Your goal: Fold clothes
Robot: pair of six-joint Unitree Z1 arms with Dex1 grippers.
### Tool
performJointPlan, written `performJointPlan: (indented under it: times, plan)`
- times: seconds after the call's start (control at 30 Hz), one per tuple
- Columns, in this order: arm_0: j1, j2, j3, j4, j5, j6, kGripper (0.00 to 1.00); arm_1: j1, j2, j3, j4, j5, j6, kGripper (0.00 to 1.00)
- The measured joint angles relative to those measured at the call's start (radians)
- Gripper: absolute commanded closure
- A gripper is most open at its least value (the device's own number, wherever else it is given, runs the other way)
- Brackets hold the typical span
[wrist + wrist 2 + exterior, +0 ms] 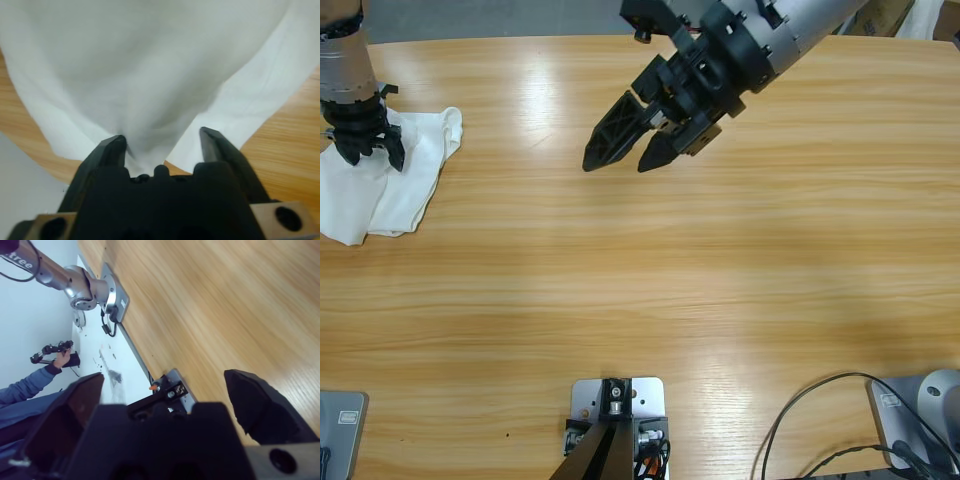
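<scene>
The clothes are one white T-shirt [415, 175], loosely folded at the table's far left edge. My left gripper [372, 158] points down onto that shirt. In the left wrist view the white fabric [150, 65] fills the picture and sags into the gap between the jaws of the left gripper [162, 142], which stand apart. My right gripper [617, 165] hangs open above bare wood near the table's top middle, well away from the shirt. Nothing sits between its jaws [165, 380] in the right wrist view.
Bare wooden table [700, 280] stretches from the shirt to the right edge. A black cable [800, 410] loops at the bottom right. The right wrist view shows the table's edge, an arm's base [85, 290] and a person's sleeve and hand [45, 375] beyond it.
</scene>
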Motion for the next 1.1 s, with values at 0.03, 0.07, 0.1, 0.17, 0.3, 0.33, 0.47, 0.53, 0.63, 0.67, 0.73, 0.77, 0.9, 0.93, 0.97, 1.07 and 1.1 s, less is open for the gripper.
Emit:
performJointPlan:
  times: [0.03, 0.07, 0.1, 0.17, 0.3, 0.33, 0.47, 0.53, 0.63, 0.67, 0.73, 0.77, 0.9, 0.93, 0.97, 1.07, 1.1]
  plan:
    - [0.000, 0.003, 0.000, 0.000, 0.000, 0.000, 1.000, -0.003, -0.003, 0.003, 0.000, 0.003, -0.001, 0.000]
    - [0.000, 0.005, 0.000, 0.000, 0.000, 0.000, 1.000, -0.006, -0.005, 0.007, 0.000, 0.006, -0.002, 0.000]
    - [0.000, 0.005, 0.000, 0.000, 0.000, 0.000, 1.000, -0.008, -0.006, 0.011, 0.000, 0.008, -0.004, 0.000]
    - [0.000, 0.005, 0.000, 0.000, 0.000, 0.000, 1.000, -0.011, -0.008, 0.017, 0.000, 0.010, -0.007, 0.000]
    - [0.000, 0.005, 0.000, 0.000, 0.000, 0.000, 1.000, -0.011, -0.025, 0.031, -0.003, 0.010, -0.012, 0.000]
    - [0.000, 0.005, 0.000, 0.000, 0.000, 0.000, 1.000, -0.011, -0.026, 0.036, -0.004, 0.010, -0.013, 0.000]
    - [0.000, 0.005, 0.000, 0.000, 0.000, 0.004, 1.000, -0.016, -0.026, 0.044, -0.007, 0.012, -0.013, 0.004]
    - [0.000, 0.005, 0.000, 0.000, 0.000, 0.009, 1.000, -0.016, -0.026, 0.045, -0.012, 0.015, -0.013, 0.004]
    - [0.000, 0.004, -0.001, 0.000, 0.000, 0.015, 1.000, -0.017, -0.026, 0.050, -0.020, 0.018, -0.013, 0.004]
    - [0.000, 0.002, -0.003, 0.000, 0.000, 0.016, 1.000, -0.017, -0.026, 0.054, -0.023, 0.018, -0.013, 0.004]
    - [-0.001, -0.010, -0.020, 0.000, 0.000, 0.017, 1.000, -0.017, -0.026, 0.065, -0.027, 0.018, -0.013, 0.004]
    - [-0.003, -0.018, -0.037, 0.002, 0.000, 0.018, 1.000, -0.017, -0.026, 0.068, -0.030, 0.018, -0.013, 0.004]
    - [-0.018, -0.041, -0.147, 0.050, 0.000, 0.023, 1.000, -0.017, -0.026, 0.075, -0.039, 0.019, -0.013, 0.004]
    - [-0.021, -0.041, -0.178, 0.065, 0.000, 0.025, 1.000, -0.017, -0.026, 0.078, -0.041, 0.022, -0.013, 0.004]
    - [-0.024, -0.041, -0.207, 0.079, 0.000, 0.027, 1.000, -0.017, -0.026, 0.081, -0.043, 0.025, -0.013, 0.004]
    - [-0.030, -0.034, -0.285, 0.110, 0.000, 0.028, 1.000, -0.020, -0.027, 0.087, -0.045, 0.032, -0.013, 0.004]
    - [-0.033, -0.026, -0.292, 0.113, -0.002, 0.028, 1.000, -0.023, -0.028, 0.090, -0.045, 0.034, -0.013, 0.004]
